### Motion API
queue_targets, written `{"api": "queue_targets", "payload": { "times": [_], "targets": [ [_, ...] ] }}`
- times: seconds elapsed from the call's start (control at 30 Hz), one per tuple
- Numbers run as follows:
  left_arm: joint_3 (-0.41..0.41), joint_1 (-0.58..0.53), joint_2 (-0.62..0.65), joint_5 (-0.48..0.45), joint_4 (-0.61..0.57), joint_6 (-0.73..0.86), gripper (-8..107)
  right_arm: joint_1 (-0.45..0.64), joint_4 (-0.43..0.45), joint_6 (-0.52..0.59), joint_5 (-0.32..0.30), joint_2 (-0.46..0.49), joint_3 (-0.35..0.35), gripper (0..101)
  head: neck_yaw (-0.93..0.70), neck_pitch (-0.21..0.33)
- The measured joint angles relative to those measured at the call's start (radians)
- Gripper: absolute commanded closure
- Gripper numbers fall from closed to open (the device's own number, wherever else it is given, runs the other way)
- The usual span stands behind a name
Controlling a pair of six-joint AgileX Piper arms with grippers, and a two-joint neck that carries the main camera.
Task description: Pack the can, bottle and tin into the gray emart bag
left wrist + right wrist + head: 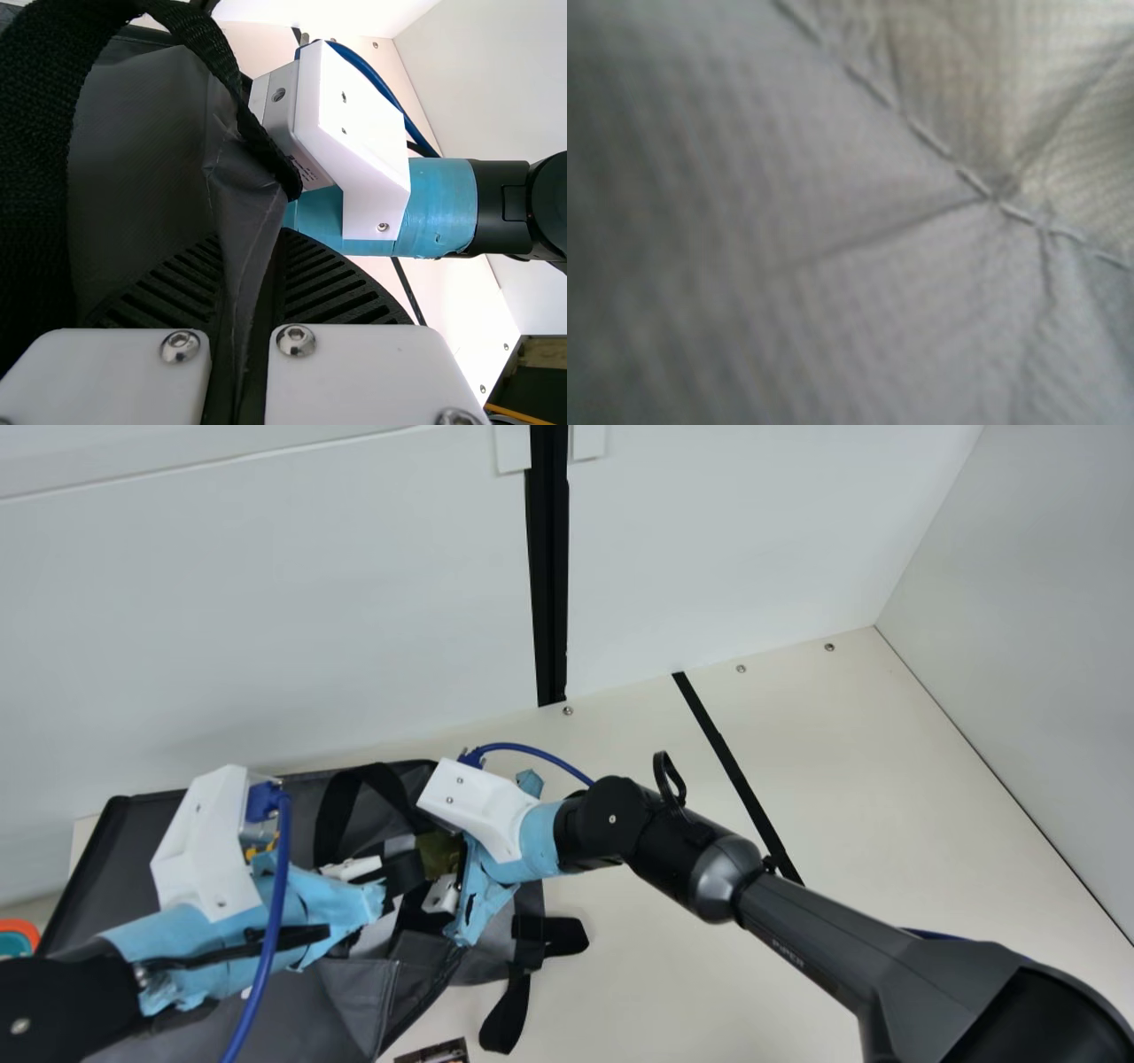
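Pointing inward over the gray bag (106,872), the left gripper (400,877) has its fingers (341,288) clenched on a fold of fabric.

Beyond the fingers (341,283), the cream table (886,779) meets a pale wall (266,602) with a black upright strip (549,584); a gray side wall (1054,620) stands farther off.

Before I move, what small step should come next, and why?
I'd probably ease the right arm slightly back from the gray emart bag. The left end effector pinches a fold of the bag's fabric, steadying it, while the right wrist camera faces a stitched seam at close range, so a little clearance may help.
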State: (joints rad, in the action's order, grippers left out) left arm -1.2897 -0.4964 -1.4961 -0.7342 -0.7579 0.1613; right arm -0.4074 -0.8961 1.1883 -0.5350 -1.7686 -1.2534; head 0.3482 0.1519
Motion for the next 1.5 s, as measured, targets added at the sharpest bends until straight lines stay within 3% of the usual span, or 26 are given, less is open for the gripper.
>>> {"api": "queue_targets", "payload": {
  "times": [0.27, 1.5],
  "targets": [
    [0.0, 0.0, 0.0, 0.0, -0.002, 0.0, 89, 0.008, 0.01, -0.004, 0.008, 0.008, 0.009, 11, 0.0, 0.0],
    [0.0, 0.0, 0.0, 0.0, -0.002, 0.0, 89, 0.1, 0.06, -0.038, 0.016, 0.19, 0.147, 11, 0.0, 0.0]
  ]
}}
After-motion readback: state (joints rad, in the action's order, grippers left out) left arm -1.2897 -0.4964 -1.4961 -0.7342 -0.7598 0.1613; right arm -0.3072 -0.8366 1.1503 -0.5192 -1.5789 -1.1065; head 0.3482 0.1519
